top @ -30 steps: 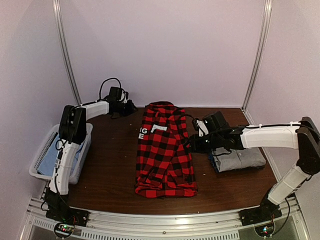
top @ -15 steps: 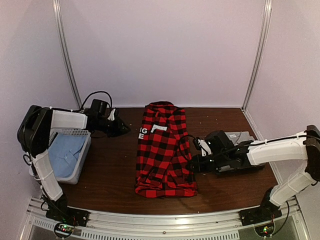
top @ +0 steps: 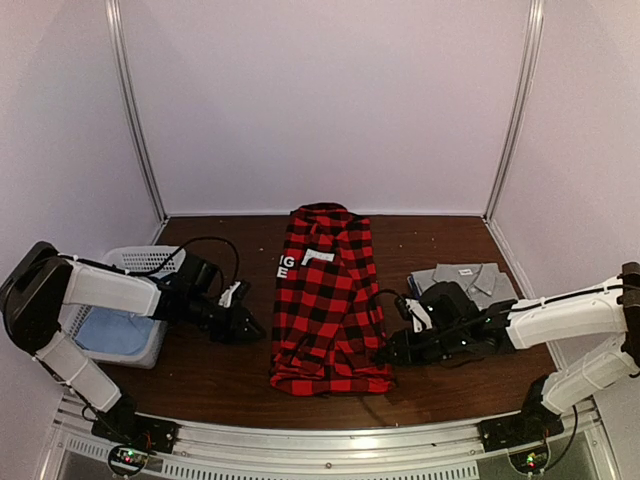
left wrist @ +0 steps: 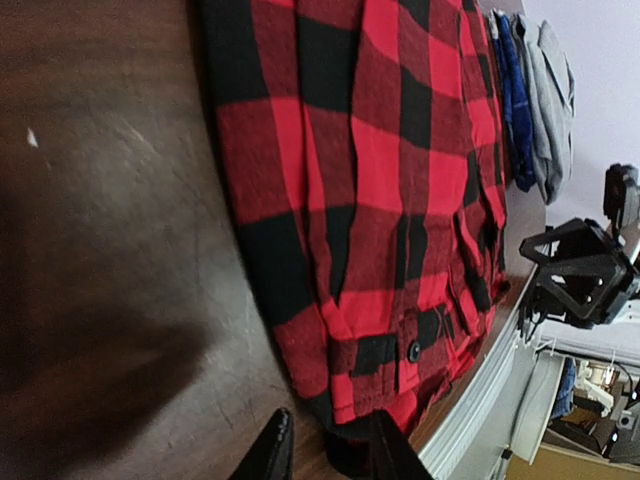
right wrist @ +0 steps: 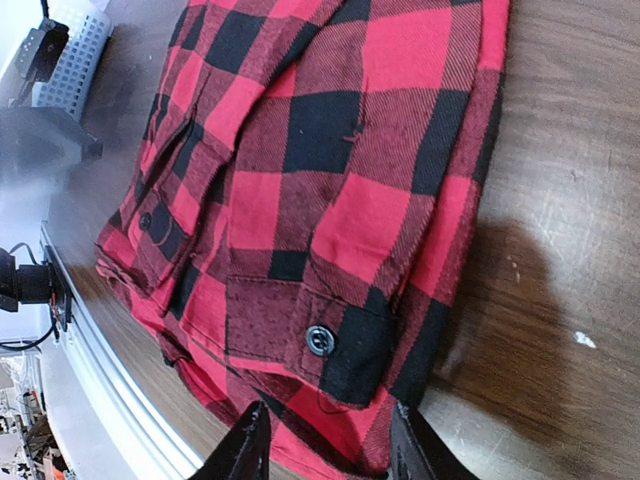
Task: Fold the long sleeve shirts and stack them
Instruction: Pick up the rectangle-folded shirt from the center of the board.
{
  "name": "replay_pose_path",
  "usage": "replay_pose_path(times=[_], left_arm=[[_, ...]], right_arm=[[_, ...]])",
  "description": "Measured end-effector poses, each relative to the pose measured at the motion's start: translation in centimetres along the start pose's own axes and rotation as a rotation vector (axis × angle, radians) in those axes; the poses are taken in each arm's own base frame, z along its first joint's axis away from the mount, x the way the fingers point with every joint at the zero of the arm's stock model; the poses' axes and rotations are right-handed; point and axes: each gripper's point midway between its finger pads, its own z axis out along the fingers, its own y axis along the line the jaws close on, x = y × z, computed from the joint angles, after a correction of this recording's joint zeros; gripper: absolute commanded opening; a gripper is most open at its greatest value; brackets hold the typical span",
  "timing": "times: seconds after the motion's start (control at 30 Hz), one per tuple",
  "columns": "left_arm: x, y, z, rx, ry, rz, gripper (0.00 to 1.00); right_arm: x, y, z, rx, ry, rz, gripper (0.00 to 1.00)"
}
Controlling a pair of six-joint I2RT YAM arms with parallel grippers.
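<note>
On the table, centre | flannel shirt lay folded lengthwise; white letters "G" over "E" legible at its left edge | grey shirt folded, right side | left hand part-open beside flannel's left hem, holding nothing | right hand part-open at right hem, no grip.

Flannel shirt lies at centre of table; button-up shirt at its 3 o'clock, basket at 9 o'clock, cloth inside basket.
</note>
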Motion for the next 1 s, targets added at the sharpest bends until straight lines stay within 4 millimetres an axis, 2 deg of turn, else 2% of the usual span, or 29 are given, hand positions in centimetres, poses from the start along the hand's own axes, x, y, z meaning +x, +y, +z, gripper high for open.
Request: replay_pose_path(times=[0.13,0.27,0.6,0.77,1.0], left_arm=[[2.5,-0.8,0.5,0.022,0.056,0.029,0.37],[4.3,-1.5,1.1,0.034,0.106,0.069,0.43],[7.8,-3.5,2.3,0.064,0.197,0.203,0.48],[9.0,-4.0,2.7,0.068,0.229,0.254,0.48],[9.4,-3.5,2.7,0.02,0.24,0.278,0.46]], right_arm=[[1.3,-0.6,0.1,0.011,0.025,0.007,0.45],[2.1,-0.2,0.2,0.01,0.042,-0.014,0.47],[2.7,-0.6,0.1,0.058,0.048,-0.045,0.47],[2.3,-0.1,0.1,0.061,0.034,-0.059,0.47],[2.4,-0.1,0.1,0.069,0.031,-0.07,0.48]])
